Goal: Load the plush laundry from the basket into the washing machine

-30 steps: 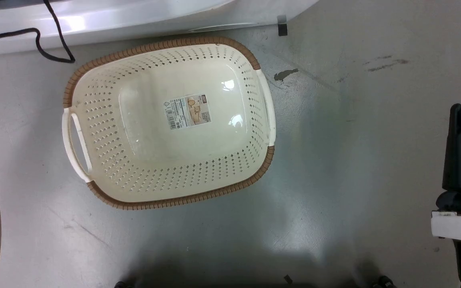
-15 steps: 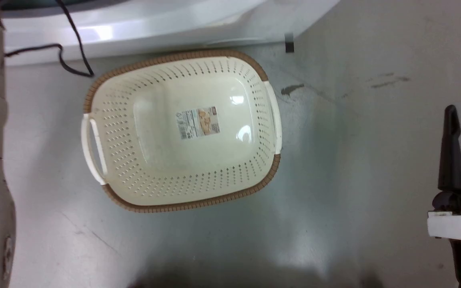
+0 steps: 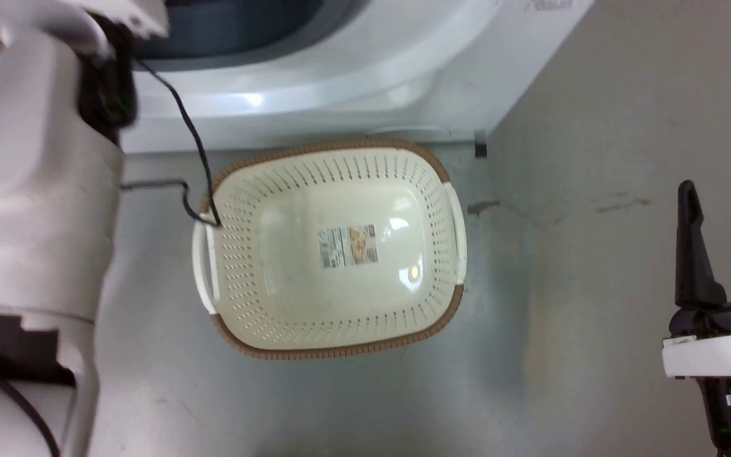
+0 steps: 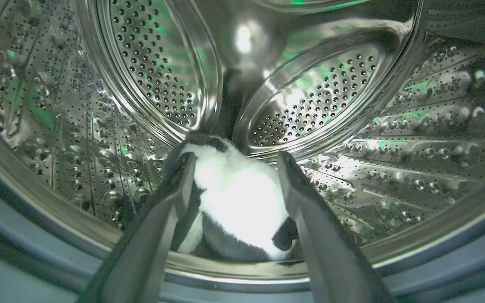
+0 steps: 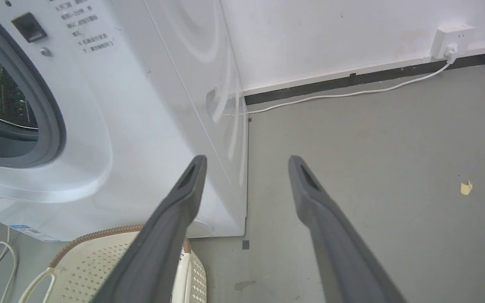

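Plush laundry (image 4: 238, 202): lying low in the steel drum (image 4: 158, 75) of the washing machine (image 3: 353, 82), just behind the front lip; white fur bright, black patches at its edges
In the way: the grey door gasket (image 4: 457, 269) crosses below the toy
Basket (image 3: 245, 254): on the floor before the washer; a label sticker (image 3: 349, 246) on its bottom; a black cable (image 3: 191, 136) hangs down to its rim
My left claw (image 4: 236, 156): inside the porthole, fingers spread wide either side of the toy, gripping nothing; whether a tip brushes the fur I cannot tell
My right claw (image 3: 716, 186): spread wide, holding nothing; over the floor, well right of the basket
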`<state>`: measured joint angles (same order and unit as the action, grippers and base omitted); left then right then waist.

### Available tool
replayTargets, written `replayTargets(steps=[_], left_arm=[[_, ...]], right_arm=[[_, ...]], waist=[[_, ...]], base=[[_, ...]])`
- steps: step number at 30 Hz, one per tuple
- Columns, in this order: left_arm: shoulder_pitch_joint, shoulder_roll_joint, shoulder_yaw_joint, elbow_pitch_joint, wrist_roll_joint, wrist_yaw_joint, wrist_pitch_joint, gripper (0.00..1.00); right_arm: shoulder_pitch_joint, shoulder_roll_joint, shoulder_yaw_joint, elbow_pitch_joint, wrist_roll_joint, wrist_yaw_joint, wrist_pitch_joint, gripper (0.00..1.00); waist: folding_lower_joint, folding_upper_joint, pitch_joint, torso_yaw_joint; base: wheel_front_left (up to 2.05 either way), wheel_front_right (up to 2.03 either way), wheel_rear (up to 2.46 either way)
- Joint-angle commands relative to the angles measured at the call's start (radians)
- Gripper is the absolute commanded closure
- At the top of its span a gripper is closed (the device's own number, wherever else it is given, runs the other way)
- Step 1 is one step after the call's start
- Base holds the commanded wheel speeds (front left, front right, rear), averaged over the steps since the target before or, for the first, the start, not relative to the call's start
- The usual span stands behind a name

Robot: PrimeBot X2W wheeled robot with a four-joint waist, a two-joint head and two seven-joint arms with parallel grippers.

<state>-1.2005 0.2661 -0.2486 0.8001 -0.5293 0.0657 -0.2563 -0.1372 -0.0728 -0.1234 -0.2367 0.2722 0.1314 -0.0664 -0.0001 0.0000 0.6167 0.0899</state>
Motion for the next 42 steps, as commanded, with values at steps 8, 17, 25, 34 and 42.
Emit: replayTargets(steps=[8, 17, 25, 34, 42], left_arm=[[0.173, -0.035, -0.013, -0.046, 0.052, -0.006, -0.005, 0.00], [0.340, -0.057, -0.038, -0.075, 0.089, -0.014, -0.005, 0.00], [0.470, -0.064, -0.041, -0.111, 0.095, -0.025, -0.005, 0.00], [0.623, -0.069, -0.023, -0.173, 0.081, -0.027, -0.005, 0.00], [0.748, -0.056, -0.025, -0.256, 0.096, -0.012, -0.005, 0.00]], right_arm=[[0.007, 0.004, 0.002, 0.041, -0.004, -0.001, -0.002, 0.00], [0.037, 0.018, 0.014, 0.093, 0.001, -0.001, -0.010, 0.00], [0.080, 0.022, 0.018, 0.138, 0.003, -0.001, -0.016, 0.00], [0.141, 0.022, 0.034, 0.185, 0.009, -0.001, -0.021, 0.00], [0.183, 0.022, 0.044, 0.215, 0.005, -0.001, -0.027, 0.00]], waist=[[0.0001, 0.0000, -0.135, 0.031], [0.0001, 0.0000, -0.262, 0.032], [0.0001, 0.0000, -0.379, 0.037], [0.0001, 0.0000, -0.498, 0.048], [0.0001, 0.0000, -0.576, 0.049]], base=[[0.00, 0.00, 0.00], [0.00, 0.00, 0.00], [0.00, 0.00, 0.00], [0.00, 0.00, 0.00], [0.00, 0.00, 0.00]])
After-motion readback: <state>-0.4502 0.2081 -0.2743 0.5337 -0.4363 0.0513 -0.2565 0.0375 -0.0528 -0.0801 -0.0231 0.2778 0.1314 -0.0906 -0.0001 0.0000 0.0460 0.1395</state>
